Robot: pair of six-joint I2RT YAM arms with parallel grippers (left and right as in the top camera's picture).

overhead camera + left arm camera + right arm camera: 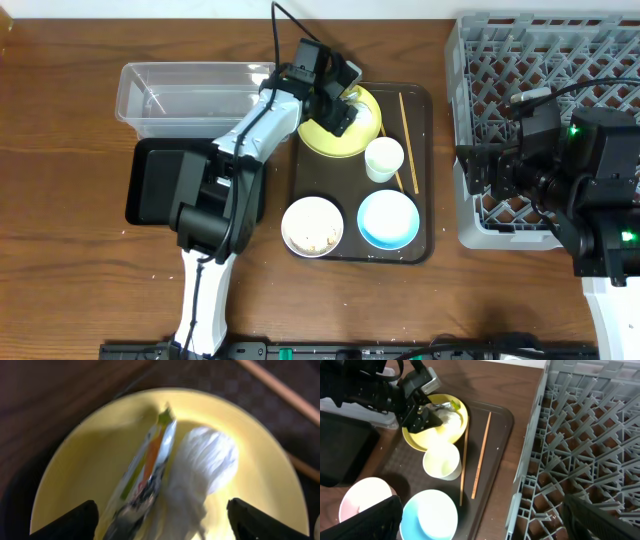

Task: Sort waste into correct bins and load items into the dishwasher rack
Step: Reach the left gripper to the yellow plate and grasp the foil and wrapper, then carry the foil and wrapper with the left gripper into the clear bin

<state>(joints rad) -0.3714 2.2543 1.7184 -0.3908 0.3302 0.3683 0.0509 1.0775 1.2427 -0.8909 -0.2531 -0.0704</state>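
Observation:
My left gripper [345,108] is open, low over the yellow plate [330,142]. In the left wrist view its fingers [162,527] straddle the yellow-green wrapper [147,467] and the crumpled white paper [205,460], both lying on the plate [85,455]. The white cup [384,158], the white bowl [312,225] holding rice scraps, the light-blue bowl [388,218] and the chopsticks [408,140] sit on the brown tray [425,245]. My right gripper [485,525] is open and empty at the left edge of the grey rack [500,60].
The clear container [190,95] stands at the back left, with the black tray [150,170] in front of it, partly under my left arm. The rack [580,435] fills the right side. The brown tray lies between the bins and the rack.

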